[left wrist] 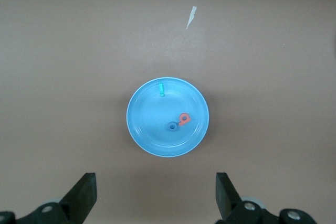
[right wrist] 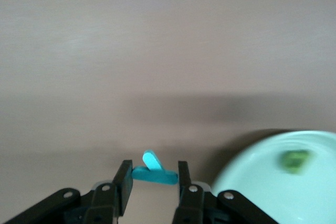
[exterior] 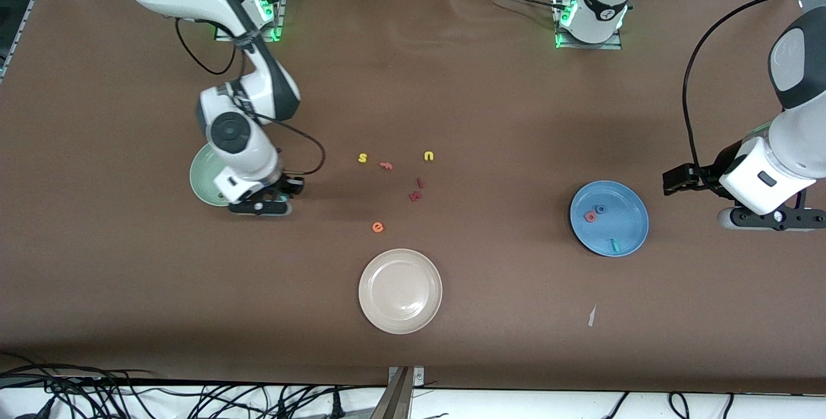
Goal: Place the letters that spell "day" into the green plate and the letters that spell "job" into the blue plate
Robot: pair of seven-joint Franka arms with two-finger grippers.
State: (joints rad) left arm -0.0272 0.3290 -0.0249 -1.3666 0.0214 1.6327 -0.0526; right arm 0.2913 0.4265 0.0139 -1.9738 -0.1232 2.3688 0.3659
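My right gripper is shut on a teal y, which spans the gap between its fingers. It holds the letter over the table just beside the rim of the green plate, where a dark green d lies. In the front view the right gripper and its wrist cover much of the green plate. The blue plate holds a salmon-pink b, a blue o and a teal j. My left gripper waits open and empty beside the blue plate, toward the left arm's end.
Loose letters lie mid-table: a yellow s, a yellow u, a pinkish letter, two dark red ones and an orange e. A cream-beige plate sits nearer the front camera. A white scrap lies near the blue plate.
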